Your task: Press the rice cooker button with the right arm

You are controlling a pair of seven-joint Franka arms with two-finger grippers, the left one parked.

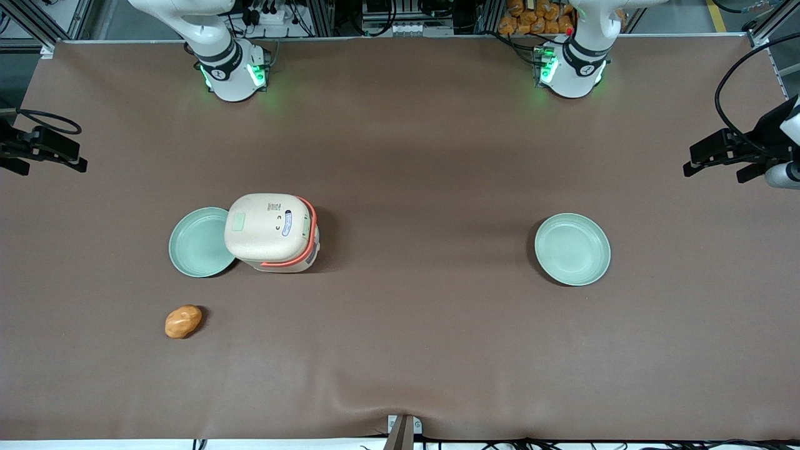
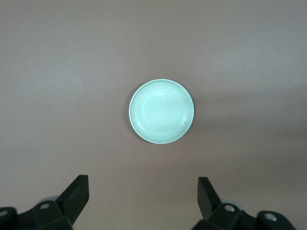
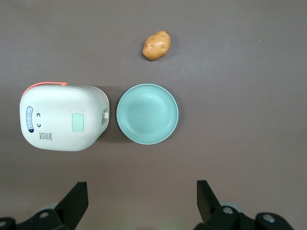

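At the working arm's end of the counter (image 1: 406,156), the end effector (image 3: 141,184) hangs in the air, farther from the front camera than the cooker and well apart from it. Its two black fingers (image 3: 76,201) are spread wide with nothing between them, and it touches nothing. The wrist view looks straight down past them on the potato, a plate and the cooker. The potato (image 1: 183,321) lies alone on the brown cloth, nearer the front camera than the plate and apart from it. The pale-green plate (image 1: 199,242) is shallow and holds nothing. Just beside it stands the cooker (image 1: 272,232), upright with its cream lid shut. In the front view the lid's edge overlaps the plate's rim, while the wrist view shows a thin strip of shadow between the two. The button (image 1: 239,222) is a small pale-green pad on top of the lid, on the side next to the plate, and nothing is touching it. Farther along the lid is a narrow bluish oval label (image 1: 287,223), and the coral handle band (image 1: 309,234) curves round the side away from the plate. The right arm (image 1: 212,44) rises from its base at the counter's edge farthest from the front camera. Toward the parked arm's end lies a second plate (image 1: 572,249), also holding nothing.
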